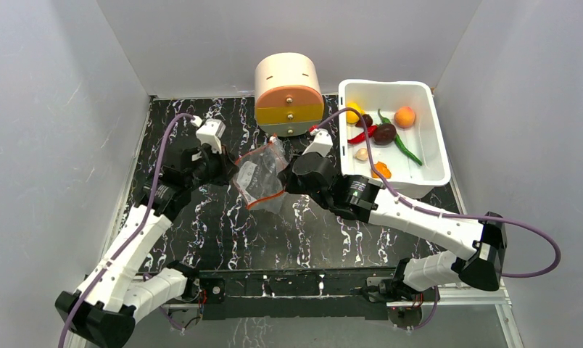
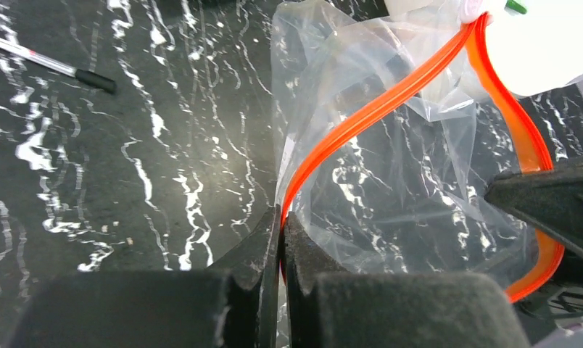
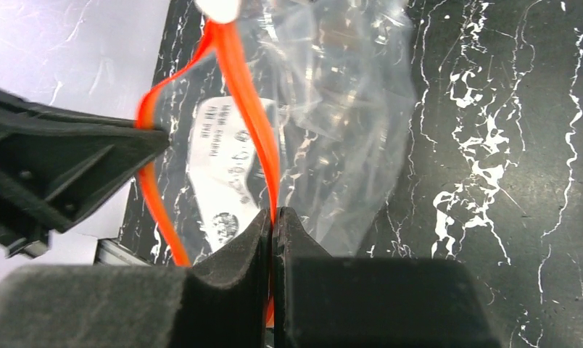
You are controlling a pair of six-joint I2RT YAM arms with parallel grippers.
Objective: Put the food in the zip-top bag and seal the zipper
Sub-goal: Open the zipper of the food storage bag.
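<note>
Clear, crinkly plastic bag (image 2: pixel 419 210) catches glare; its orange zipper (image 2: pixel 375 112) looks smooth and glossy; black, white-veined tabletop (image 2: pixel 129 181) shines like polished marble; fingers (image 3: pixel 361 304) are matt black; tub (image 1: pixel 419 183) is smooth white plastic.

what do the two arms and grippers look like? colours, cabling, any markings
The left arm and right arm match: white links with black joints. A purple cable runs along each. A small white camera block sits at each wrist. The left gripper and right gripper are matte black wedges tapering to thin tips. No markings visible.
</note>
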